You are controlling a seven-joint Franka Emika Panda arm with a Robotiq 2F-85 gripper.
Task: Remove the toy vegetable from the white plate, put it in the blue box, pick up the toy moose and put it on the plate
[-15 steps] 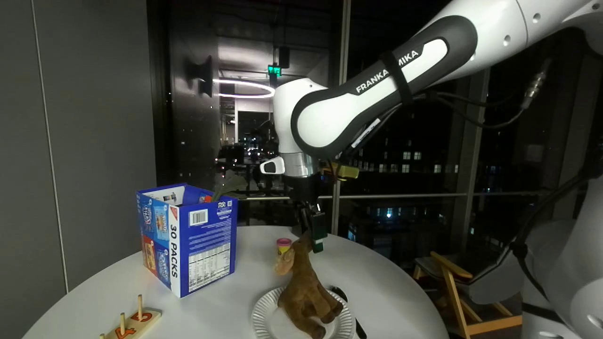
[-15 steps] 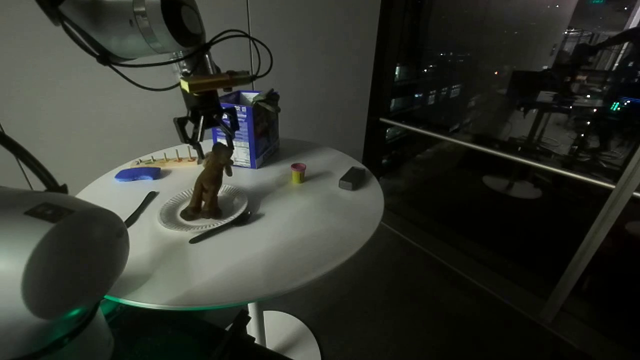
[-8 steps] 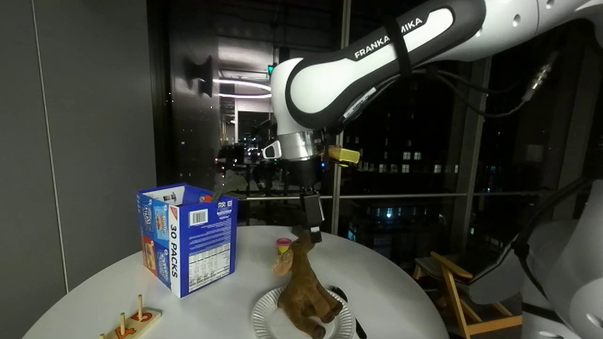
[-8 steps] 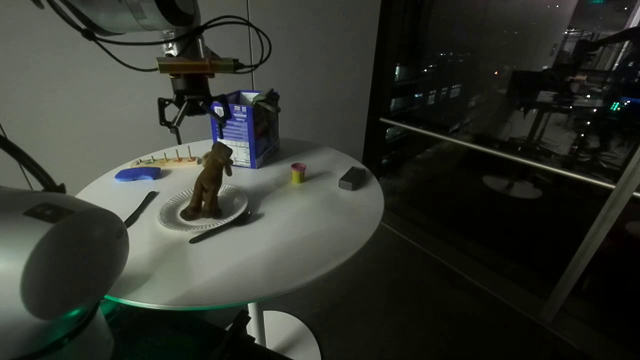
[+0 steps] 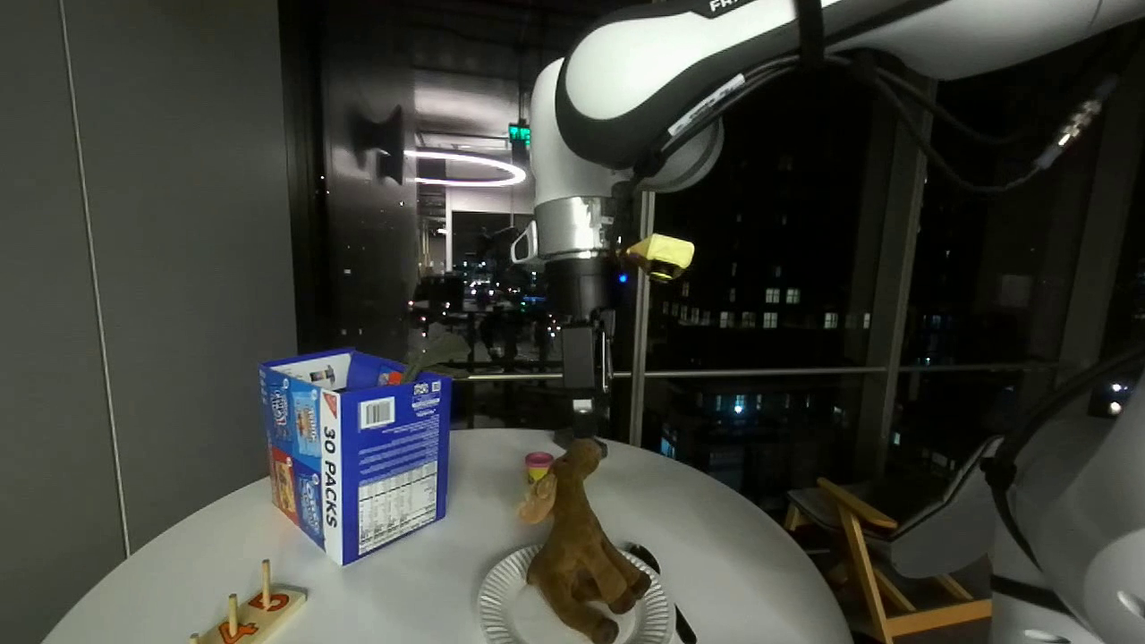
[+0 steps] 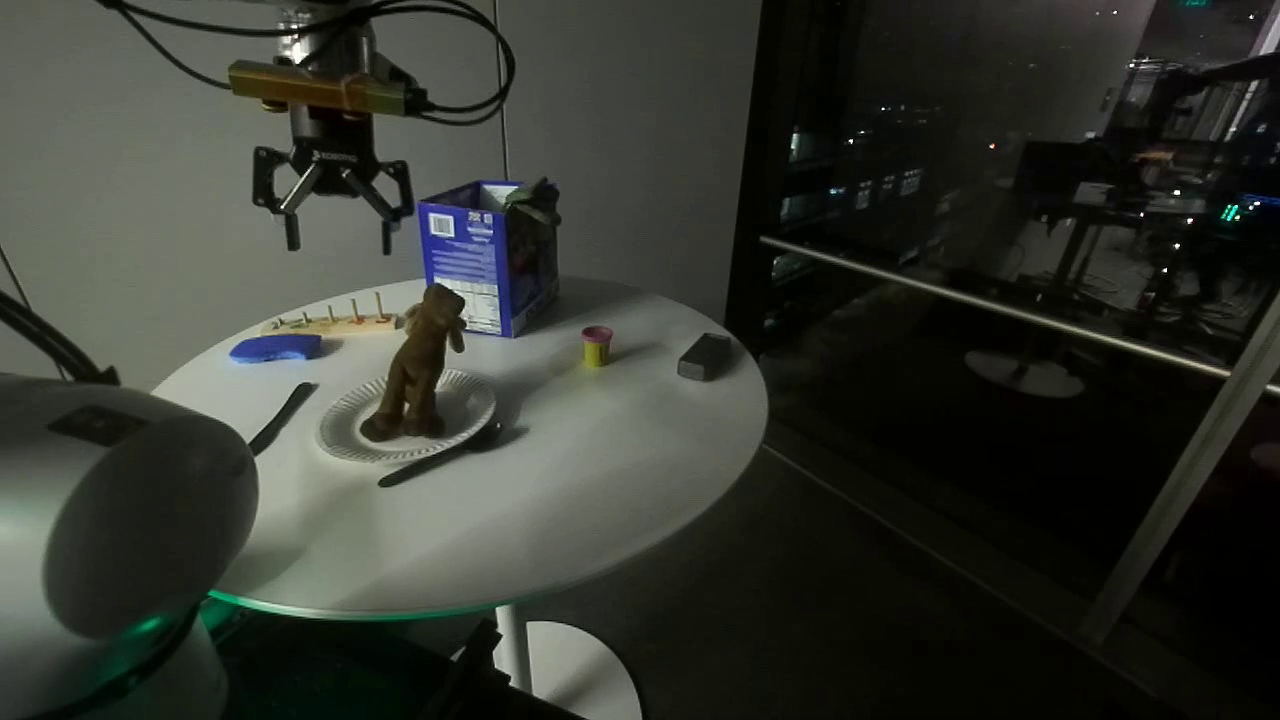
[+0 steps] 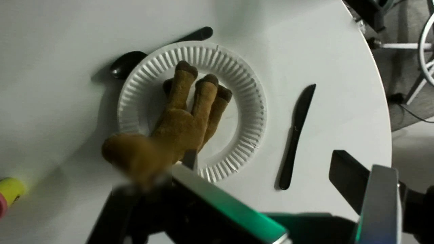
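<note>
The toy moose [image 6: 415,365], brown plush, stands leaning on the white plate [image 6: 345,425] in both exterior views. Above and to one side of its head hangs my gripper [image 6: 340,238], open and holding nothing, with its fingers pointing down. The wrist view looks down on the moose [image 7: 178,128] and the ribbed plate [image 7: 251,101], the moose's head blurred beside one finger. Dull green leaves of the toy vegetable [image 5: 438,351] poke over the rim of the blue box [image 5: 394,474], with a bit of red inside; most of the vegetable is hidden by the box walls.
A black spoon [image 6: 440,460] and a black knife [image 6: 283,418] flank the plate. Farther back are a blue object [image 6: 275,347], a wooden peg board [image 6: 340,325], a yellow tub with pink lid [image 6: 597,346] and a grey block [image 6: 705,357].
My gripper has risen from around the moose's head, its fingers spreading wider, and shifted away from the blue box. The moose, plate and box have stayed put.
</note>
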